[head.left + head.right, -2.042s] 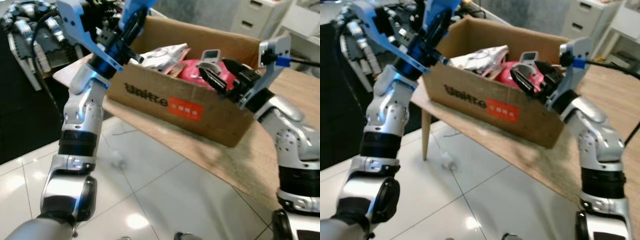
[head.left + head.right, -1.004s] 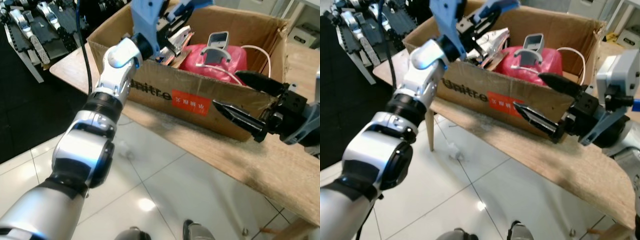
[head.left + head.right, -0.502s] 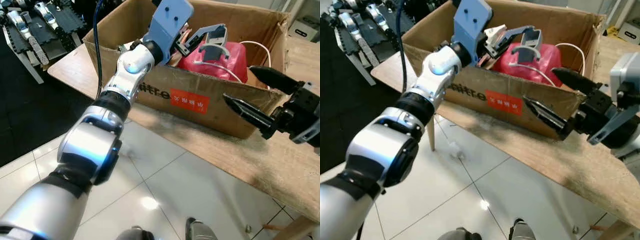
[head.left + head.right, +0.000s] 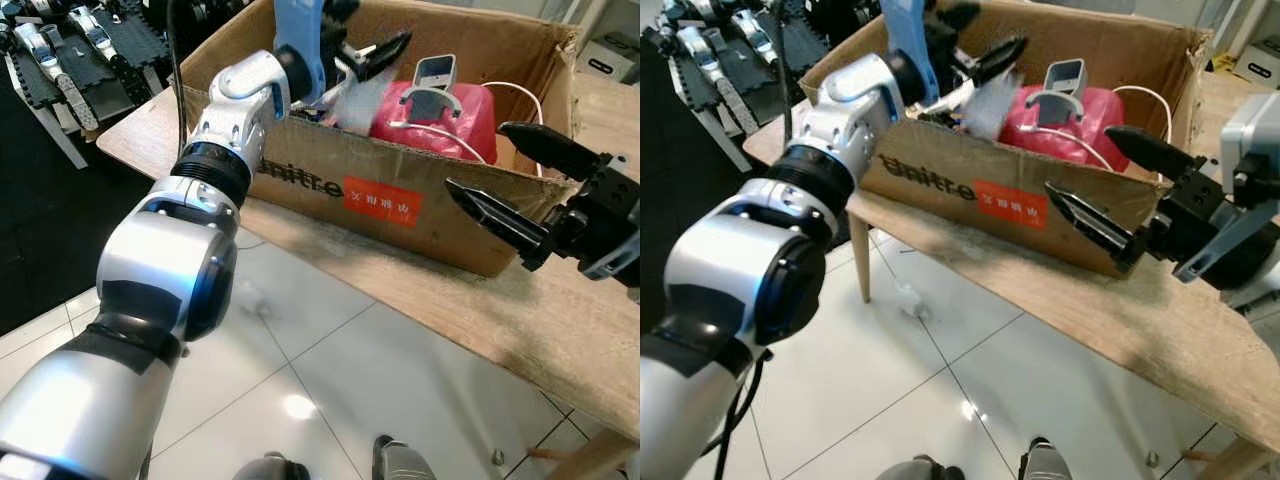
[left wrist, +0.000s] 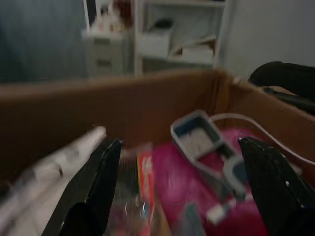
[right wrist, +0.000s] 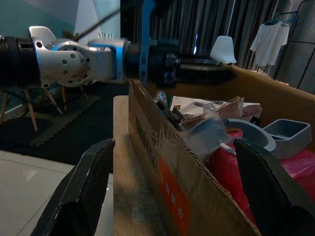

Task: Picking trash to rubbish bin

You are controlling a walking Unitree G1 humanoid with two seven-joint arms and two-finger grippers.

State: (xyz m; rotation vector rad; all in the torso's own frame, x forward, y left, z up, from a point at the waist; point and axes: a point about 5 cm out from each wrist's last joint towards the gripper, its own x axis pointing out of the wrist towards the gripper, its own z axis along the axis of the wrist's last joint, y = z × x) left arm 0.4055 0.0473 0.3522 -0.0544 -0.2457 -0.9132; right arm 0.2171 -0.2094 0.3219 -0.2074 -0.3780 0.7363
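hovering with jaws spread over the brown cardboard box (image 4: 400,190) on the counter, the left gripper (image 4: 365,55) is nearer its trash than the open right gripper (image 4: 505,185).

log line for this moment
left hand: open, over cardboard box | right hand: open, beside box front | table: holds box
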